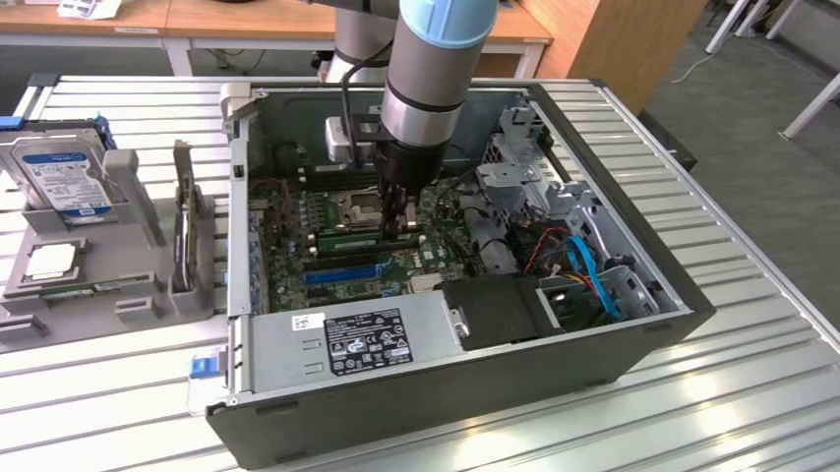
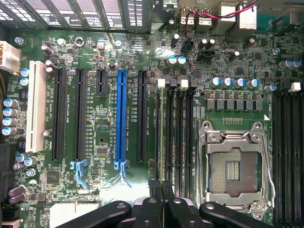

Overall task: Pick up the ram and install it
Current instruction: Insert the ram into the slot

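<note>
Jaws pinched almost together, seemingly clamped on the top edge of the ram (image 1: 344,239), which stands on edge just beside the CPU socket (image 1: 352,206) inside the open computer case (image 1: 525,393).

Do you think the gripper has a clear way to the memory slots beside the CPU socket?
Probably yes: the gripper hangs just above the memory slots, and no cable lies across them.

Power supply label (image 1: 364,341), hard drive label (image 1: 69,182), lettering illegible
</note>
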You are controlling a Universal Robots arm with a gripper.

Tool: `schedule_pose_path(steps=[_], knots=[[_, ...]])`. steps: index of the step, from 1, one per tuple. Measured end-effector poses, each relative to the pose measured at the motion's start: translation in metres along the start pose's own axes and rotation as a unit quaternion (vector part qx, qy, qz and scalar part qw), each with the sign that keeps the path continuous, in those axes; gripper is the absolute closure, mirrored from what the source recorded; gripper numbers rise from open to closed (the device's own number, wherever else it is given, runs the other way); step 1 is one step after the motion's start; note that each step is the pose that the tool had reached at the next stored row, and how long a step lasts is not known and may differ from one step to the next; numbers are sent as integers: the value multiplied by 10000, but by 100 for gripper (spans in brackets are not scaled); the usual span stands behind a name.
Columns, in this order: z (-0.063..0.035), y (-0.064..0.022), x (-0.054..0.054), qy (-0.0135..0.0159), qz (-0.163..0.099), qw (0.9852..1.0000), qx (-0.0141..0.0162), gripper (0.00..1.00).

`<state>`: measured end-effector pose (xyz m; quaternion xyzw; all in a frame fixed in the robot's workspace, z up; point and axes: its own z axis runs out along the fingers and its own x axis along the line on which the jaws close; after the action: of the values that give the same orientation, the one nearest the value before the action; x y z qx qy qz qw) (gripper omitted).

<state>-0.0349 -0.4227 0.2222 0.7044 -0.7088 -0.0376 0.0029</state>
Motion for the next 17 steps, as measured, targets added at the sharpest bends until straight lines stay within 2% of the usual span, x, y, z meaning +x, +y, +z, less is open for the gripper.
schedule_pose_path(steps=[7, 8, 17], knots=[[2, 0, 0, -2, 0, 10000, 1, 87], [2, 0, 0, -2, 0, 10000, 1, 81], [0, 0, 0, 0, 0, 10000, 0, 81]])
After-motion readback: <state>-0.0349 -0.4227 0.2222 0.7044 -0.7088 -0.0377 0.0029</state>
